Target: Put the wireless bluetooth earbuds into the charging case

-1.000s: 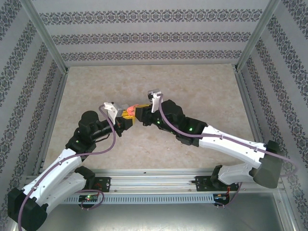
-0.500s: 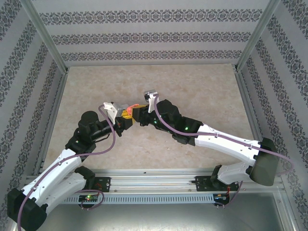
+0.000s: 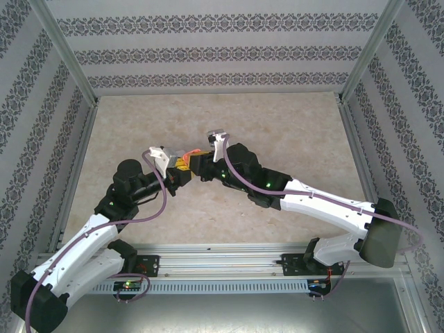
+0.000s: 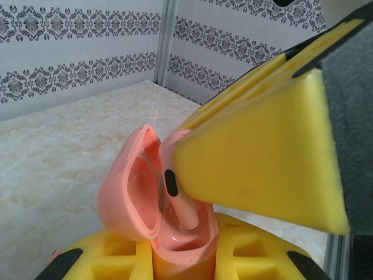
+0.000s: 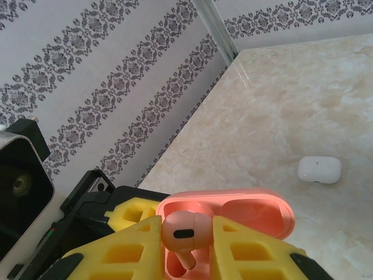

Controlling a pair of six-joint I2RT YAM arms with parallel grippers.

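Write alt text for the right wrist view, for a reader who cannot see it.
The right pincer pinches a small salmon-pink plastic earbud between yellow foam pads, its stem pointing down into an open salmon-pink pebble-shaped charging case. Farther off, a closed white pebble-shaped case lies on the beige marble-patterned table.

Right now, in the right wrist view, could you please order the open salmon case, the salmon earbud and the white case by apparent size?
1. open salmon case
2. salmon earbud
3. white case
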